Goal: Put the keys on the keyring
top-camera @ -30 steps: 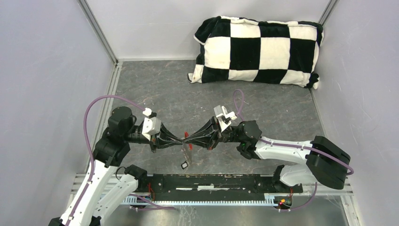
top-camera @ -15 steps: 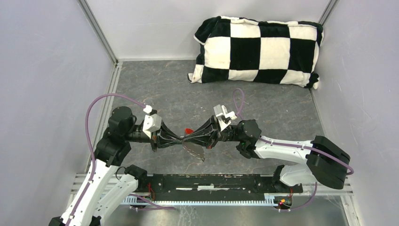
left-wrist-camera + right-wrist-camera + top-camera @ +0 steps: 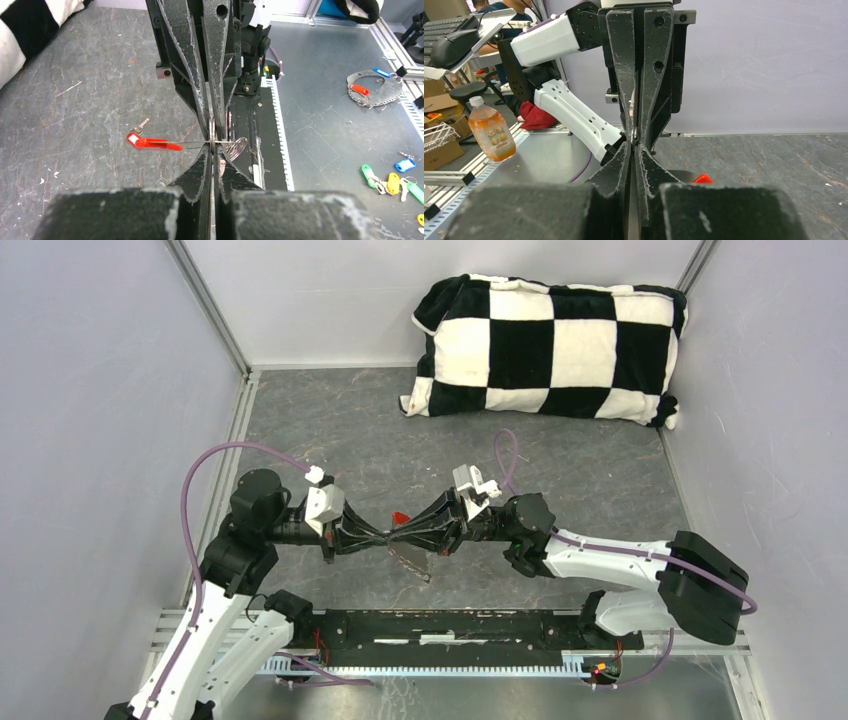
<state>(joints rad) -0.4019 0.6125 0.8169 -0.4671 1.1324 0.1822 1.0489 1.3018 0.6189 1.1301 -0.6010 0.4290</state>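
Red plastic marked the keyring in the top view, just left of the frame's centre. There the left gripper and the right gripper were set tip to tip above the grey table, so neither arm could be called the nearer. In the left wrist view, the left gripper's fingers, entering from the bottom edge, were pressed together on the silver rings at mid-frame. The right gripper's fingers, entering from the top edge, were set narrow on the same rings and appeared to pinch them. The fob was held out level toward the left of the frame, its long axis lying across the line of both grippers. A small silver key was seen just beside the fob's far end; whether it hung there or lay on the table beneath could not be told. The dark-headed key was not made out. In the right wrist view, only a glint of metal was shown between the nearly closed tips at centre, with a red corner of the fob low and to their right. The coming move was judged to turn on the rings being pinned between the two tips.
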